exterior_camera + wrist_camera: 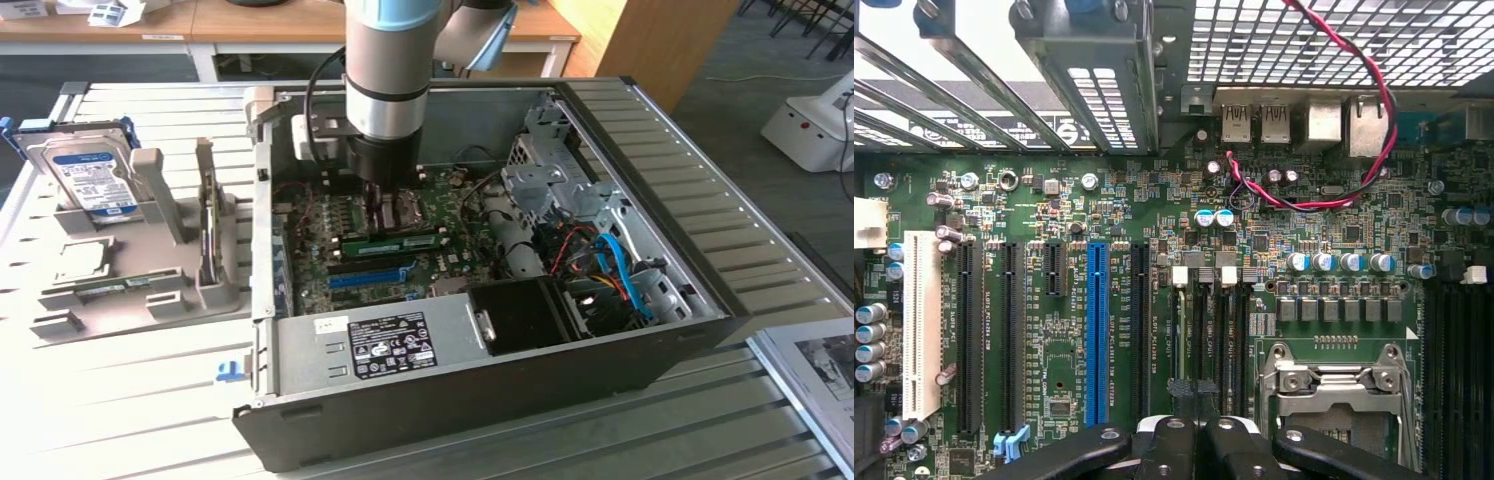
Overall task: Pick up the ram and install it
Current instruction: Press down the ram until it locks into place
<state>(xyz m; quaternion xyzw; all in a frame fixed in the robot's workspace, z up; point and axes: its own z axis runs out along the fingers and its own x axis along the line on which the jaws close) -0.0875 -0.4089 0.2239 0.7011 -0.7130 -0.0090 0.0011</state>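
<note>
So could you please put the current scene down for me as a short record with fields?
setting: open computer case on a slatted table
gripper: shut, inside the case, over the motherboard
ram: green stick lying along the motherboard close to the gripper; cannot tell whether it is seated
blue slot: empty
outside the case: hard drive upright in a grey holder, on the exterior view's left
</note>
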